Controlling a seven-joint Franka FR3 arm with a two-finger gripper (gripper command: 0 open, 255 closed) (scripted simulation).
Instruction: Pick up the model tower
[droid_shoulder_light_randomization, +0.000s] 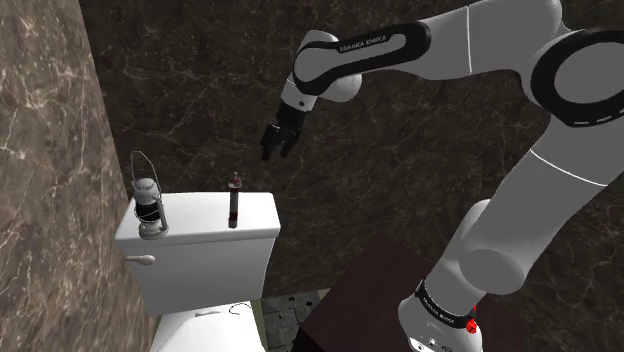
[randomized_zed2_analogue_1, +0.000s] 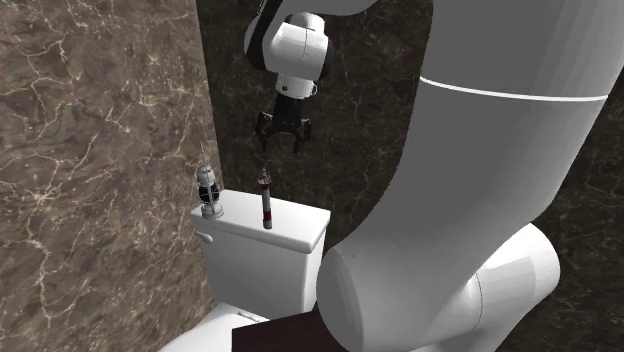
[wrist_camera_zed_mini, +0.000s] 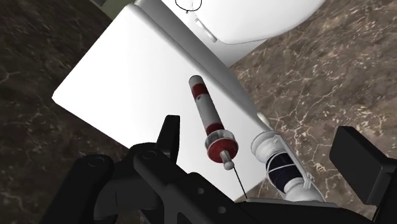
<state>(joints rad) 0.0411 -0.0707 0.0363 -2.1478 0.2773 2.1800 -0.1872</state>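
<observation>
The model tower (droid_shoulder_light_randomization: 234, 200) is a slim grey shaft with dark red bands and a wider red head. It stands upright on the white toilet tank lid (droid_shoulder_light_randomization: 255, 215), near the lid's middle. My black gripper (droid_shoulder_light_randomization: 273, 142) hangs open above the tower, a little toward the shoulder view's right, touching nothing. The second exterior view shows the gripper (randomized_zed2_analogue_1: 282, 138) spread just over the tower (randomized_zed2_analogue_1: 265, 198). From the wrist, the tower (wrist_camera_zed_mini: 211, 122) lies between my fingers (wrist_camera_zed_mini: 170, 135), well beyond them.
A small lantern (droid_shoulder_light_randomization: 148, 203) with a wire handle stands on the lid's end by the marbled wall (droid_shoulder_light_randomization: 50, 160). A flush lever (droid_shoulder_light_randomization: 141, 259) sticks out below it. The toilet bowl (droid_shoulder_light_randomization: 205, 330) sits beneath, and a dark brown stand top (droid_shoulder_light_randomization: 380, 290) lies beside it.
</observation>
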